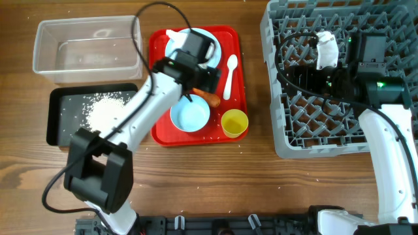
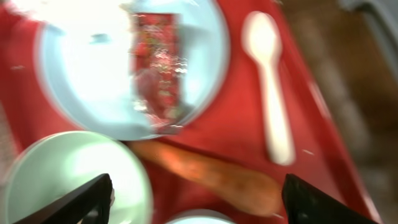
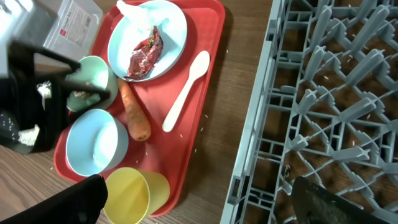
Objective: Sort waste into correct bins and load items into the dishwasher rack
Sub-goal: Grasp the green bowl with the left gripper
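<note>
Waste sorting looks to be the step in hand. The left arm reaches from the lower left of the overhead view to the red tray at centre. The left jaws stand wide apart with nothing between them, hanging over the orange carrot. The carrot lies on the tray between the light blue plate and the light blue bowl. A red snack wrapper and a crumpled white tissue sit on the plate. The pale green bowl, at the tray's left edge, seems to hold a few brown bits.

White rice is heaped in the black tray at left, and the clear tub above it looks nearly bare. The white plastic spoon and yellow cup lie on the tray's right side.

The dishwasher rack fills the right of the frame with no dish showing in it. The right arm is over it, the right jaws spread wide and empty.

The likely next move is a descent onto the red snack wrapper. The jaws would need to straddle its narrow width and drop clear of the plate and bowl rims close by. As food, the carrot probably joins the rice in the black tray.

The counter is brown wood with stray rice grains on it. Nothing of the room shows beyond it.
</note>
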Controlling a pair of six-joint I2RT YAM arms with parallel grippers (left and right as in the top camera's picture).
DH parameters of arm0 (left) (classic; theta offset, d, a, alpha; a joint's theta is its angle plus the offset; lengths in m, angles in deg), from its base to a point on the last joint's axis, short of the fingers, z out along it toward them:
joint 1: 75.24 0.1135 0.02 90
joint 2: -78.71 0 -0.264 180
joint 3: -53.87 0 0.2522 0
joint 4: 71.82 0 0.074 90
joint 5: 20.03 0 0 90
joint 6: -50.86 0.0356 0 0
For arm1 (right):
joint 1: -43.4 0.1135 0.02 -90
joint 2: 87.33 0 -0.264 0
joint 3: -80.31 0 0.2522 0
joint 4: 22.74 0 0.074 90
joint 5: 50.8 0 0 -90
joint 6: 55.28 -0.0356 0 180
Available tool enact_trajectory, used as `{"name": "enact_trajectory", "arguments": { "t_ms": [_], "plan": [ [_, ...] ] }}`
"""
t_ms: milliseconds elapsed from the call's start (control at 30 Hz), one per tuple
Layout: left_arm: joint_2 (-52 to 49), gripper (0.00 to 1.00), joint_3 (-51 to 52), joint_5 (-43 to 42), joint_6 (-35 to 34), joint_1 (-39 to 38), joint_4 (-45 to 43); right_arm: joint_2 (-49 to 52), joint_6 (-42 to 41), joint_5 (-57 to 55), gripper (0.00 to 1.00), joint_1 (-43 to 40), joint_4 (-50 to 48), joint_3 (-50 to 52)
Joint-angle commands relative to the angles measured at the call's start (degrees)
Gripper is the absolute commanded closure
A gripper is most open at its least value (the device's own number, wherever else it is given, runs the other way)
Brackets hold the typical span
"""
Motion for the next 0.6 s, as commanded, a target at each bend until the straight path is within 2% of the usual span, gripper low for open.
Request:
{"name": "enact_trajectory", "arguments": {
  "t_ms": [0,300,333,367,433,500,567],
  "plan": [
    [-4.35,0.2,0.04,0.74,-1.18,4.44,-0.68,0.59,-0.74,-0.15,0.03,-0.07,-0.33,-0.94],
    [-11.15,0.46,0.09,-0.31,-3.02,6.1,1.6,0.59,-0.68,-0.2,0.03,-0.07,-0.33,-0.72],
    [-12.04,0.56,0.09,-0.31,-3.13,6.1,1.7,0.59,-0.68,-0.2,0.03,-0.07,-0.35,-0.72],
    [-12.61,0.71,0.11,-0.31,-3.58,6.1,1.92,0.59,-0.7,-0.39,0.03,-0.07,-0.33,-0.72],
    [-12.68,0.88,0.09,-0.28,-5.18,6.14,1.92,0.59,-0.72,-1.05,0.03,-0.07,-0.31,-0.72],
    [-12.66,0.96,-0.5,-0.35,-7.58,6.14,2.36,0.59,-0.7,-1.07,0.03,-0.07,-0.48,-0.72],
    [-11.89,0.96,-2.82,-1.7,-9.05,6.16,5.35,0.59,-0.72,-1.07,0.03,-0.07,-0.52,-0.72]
  ]
}}
